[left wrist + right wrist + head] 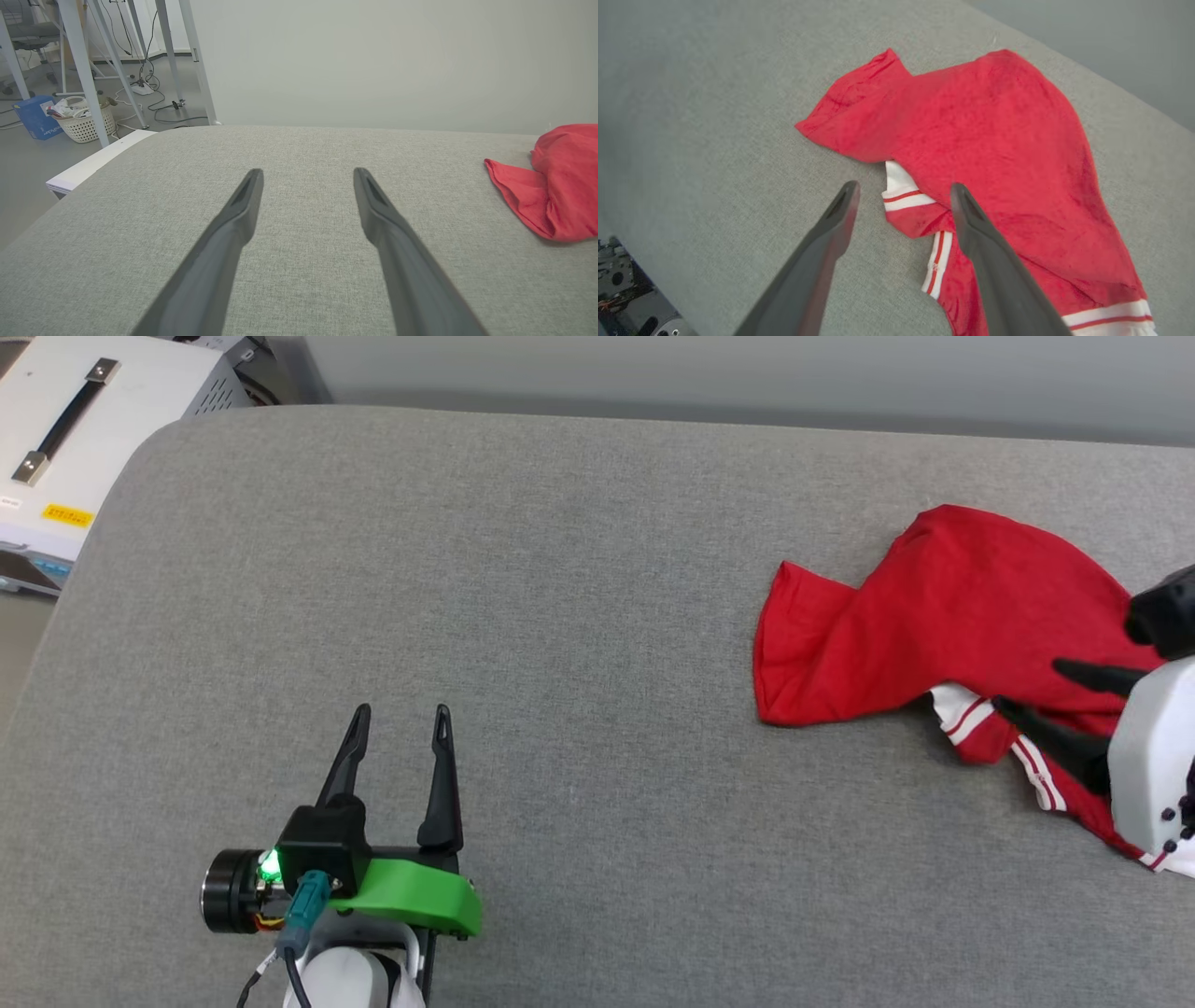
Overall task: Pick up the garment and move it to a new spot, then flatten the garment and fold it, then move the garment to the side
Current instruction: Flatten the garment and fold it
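Grey fabric table, white handled case beyond corner, garment crumpled right

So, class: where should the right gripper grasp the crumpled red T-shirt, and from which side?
Probably the white striped sleeve cuff of the T-shirt, poking out from under its red body. It is a free, layered edge, in line between the open fingers of the right gripper. Come down from above on the robot's side.

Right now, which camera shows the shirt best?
The right wrist view: the garment lies nearly whole there, striped sleeve trim visible. The head view has it at the edge, partly behind the right pincer. The left wrist view catches a red corner.
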### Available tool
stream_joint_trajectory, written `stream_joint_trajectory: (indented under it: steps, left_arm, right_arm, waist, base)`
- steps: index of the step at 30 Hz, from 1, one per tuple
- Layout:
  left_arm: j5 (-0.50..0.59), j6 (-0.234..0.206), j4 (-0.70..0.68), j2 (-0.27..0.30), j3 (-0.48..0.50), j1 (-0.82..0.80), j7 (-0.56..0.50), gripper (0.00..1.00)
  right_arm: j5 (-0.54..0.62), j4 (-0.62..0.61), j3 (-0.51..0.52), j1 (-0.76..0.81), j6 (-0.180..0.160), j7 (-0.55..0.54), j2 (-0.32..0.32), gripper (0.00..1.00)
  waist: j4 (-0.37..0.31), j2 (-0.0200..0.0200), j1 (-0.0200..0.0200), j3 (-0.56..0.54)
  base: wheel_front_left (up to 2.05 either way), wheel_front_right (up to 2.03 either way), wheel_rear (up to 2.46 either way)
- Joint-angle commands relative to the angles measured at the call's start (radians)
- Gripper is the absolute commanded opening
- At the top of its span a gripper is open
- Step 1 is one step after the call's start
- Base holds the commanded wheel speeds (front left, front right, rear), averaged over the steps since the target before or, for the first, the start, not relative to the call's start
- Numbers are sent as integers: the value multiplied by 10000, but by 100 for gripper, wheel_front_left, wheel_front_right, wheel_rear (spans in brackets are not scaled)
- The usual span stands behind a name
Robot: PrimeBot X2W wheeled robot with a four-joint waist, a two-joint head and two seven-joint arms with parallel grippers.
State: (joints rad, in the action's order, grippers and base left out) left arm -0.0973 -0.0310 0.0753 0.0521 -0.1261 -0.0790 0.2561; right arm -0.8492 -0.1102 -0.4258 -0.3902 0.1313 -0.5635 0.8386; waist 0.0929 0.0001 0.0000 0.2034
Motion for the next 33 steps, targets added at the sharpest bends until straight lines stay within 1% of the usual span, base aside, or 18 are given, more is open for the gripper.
stream_joint_trajectory:
  steps: [1,3,5,7,10,15,19,22,23,24,29,33]
  left_arm:
    - [-52,-48,-45,-18,-22,-182,57,100]
    - [-98,-68,-63,-18,-68,-274,57,100]
    - [-151,-106,-81,-18,-139,-380,57,100]
    - [-223,-143,-105,-18,-232,-515,57,100]
    - [-324,-206,-139,-18,-364,-743,57,100]
    - [-465,-327,-170,-18,-583,-1145,57,100]
    - [-548,-433,-134,-18,-667,-1226,57,100]
    - [-560,-488,-79,-18,-631,-1199,57,100]
    - [-555,-507,-50,-18,-599,-1165,57,100]
    - [-554,-515,-21,-18,-572,-1120,57,100]
    - [-419,-428,123,-18,-442,-892,57,100]
    - [-276,-313,198,-18,-284,-629,57,100]
  right_arm:
    - [-154,-111,-252,-253,-6,-565,64,100]
    - [-200,-56,-609,-395,-6,-1216,129,100]
    - [-186,149,-887,-567,-6,-1557,66,100]
    - [-46,452,-1145,-761,-6,-1680,-13,100]
    - [154,1152,-1440,-1168,-6,-1509,-248,100]
    - [655,2883,-2073,-2011,-6,-852,-475,100]
    - [533,4025,-2796,-2107,-6,-818,-665,100]
    - [288,4469,-3206,-2114,-6,-685,-761,100]
    - [225,4466,-3415,-2148,-6,-560,-771,58]
    - [131,4444,-3541,-2197,-6,-351,-778,0]
    - [-687,3954,-3762,-2370,-6,455,-613,0]
    - [-1830,2754,-3670,-2364,-6,674,-324,0]
  waist:
    - [121,-1,0,193]
    - [217,-1,0,370]
    - [327,-1,0,572]
    - [471,-1,0,826]
    - [679,-1,0,1232]
    - [1017,-1,0,1836]
    - [1122,-1,0,1945]
    - [1062,-1,0,1864]
    - [1007,-1,0,1794]
    - [937,-1,0,1699]
    - [591,-1,0,1046]
    - [337,-1,0,460]
  base:
    - [0,0,0]
    - [0,0,0]
    - [0,0,0]
    - [0,0,0]
    - [0,0,0]
    - [0,0,0]
    - [0,0,0]
    - [0,0,0]
    - [0,0,0]
    - [0,0,0]
    - [0,0,0]
    - [0,0,0]
